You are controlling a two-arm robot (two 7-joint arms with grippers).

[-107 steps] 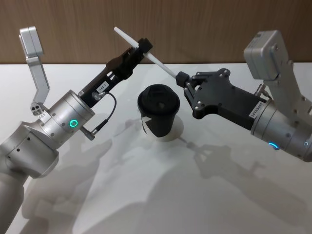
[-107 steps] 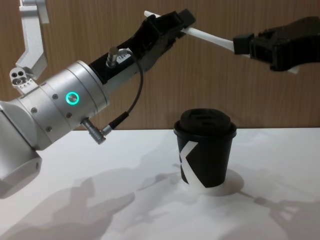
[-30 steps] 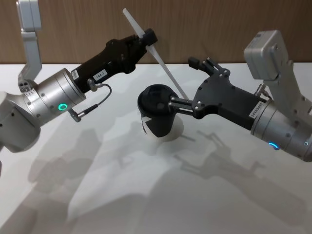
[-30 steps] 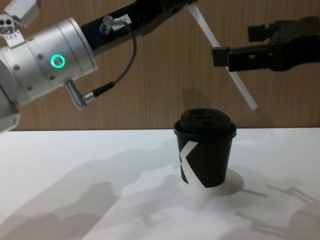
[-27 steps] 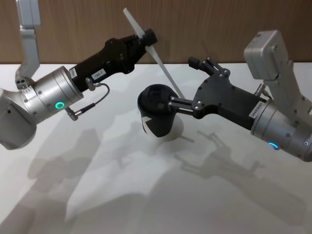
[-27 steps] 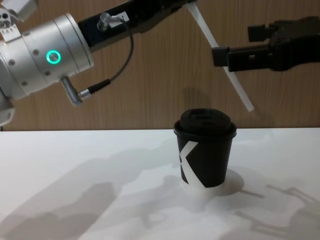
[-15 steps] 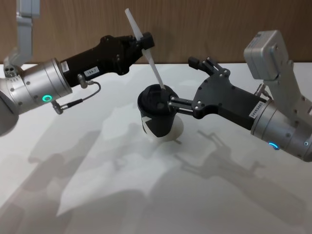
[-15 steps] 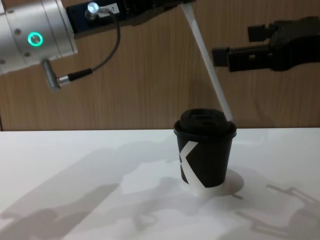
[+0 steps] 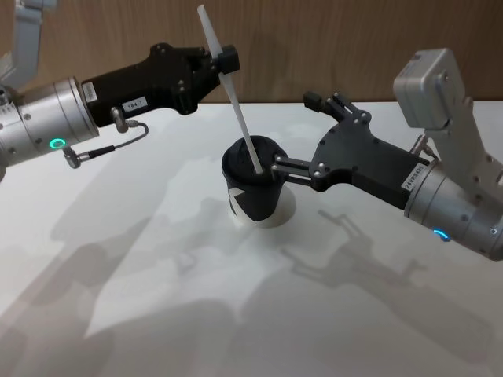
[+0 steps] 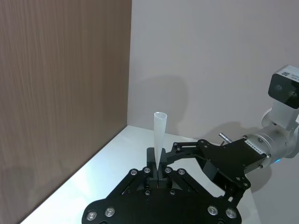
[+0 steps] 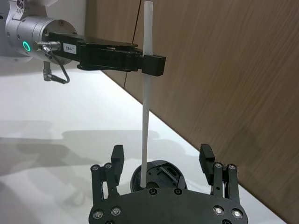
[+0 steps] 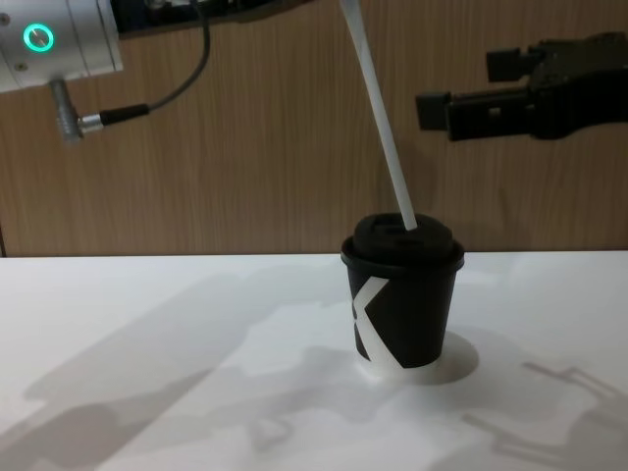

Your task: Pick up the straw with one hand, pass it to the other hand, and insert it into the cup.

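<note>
Head view: left gripper [image 9: 224, 60] is clamped on the straw [image 9: 236, 112] near its top end. The straw leans down to the right, and its bottom tip lands on the lid of the cup [image 9: 251, 198]. The cup sits mid-desk [image 9: 157, 314] with nothing else near it. The right gripper [image 9: 293, 132] is spread wide open just right of the cup, with one finger looking like it overlaps the rim (that's just the angle, see the chest view).

Left wrist view: the fingers pinch the straw between their tips, and the open end sticks out past them. The right gripper sits beyond, over the desk away from the wood wall [image 10: 60, 93].

Right wrist view: the two open fingers frame the cup lid. The straw runs down between them to the lid and touches neither.

Chest view: the straw is tilted, and its tip meets the domed lid's top. I can't tell if it has actually gone through the hole. The right gripper hangs well above the lid, holding nothing and apart from the straw. The left arm's green ring [image 12: 39, 37] and cable [image 12: 177, 83] are up in the top left corner.
</note>
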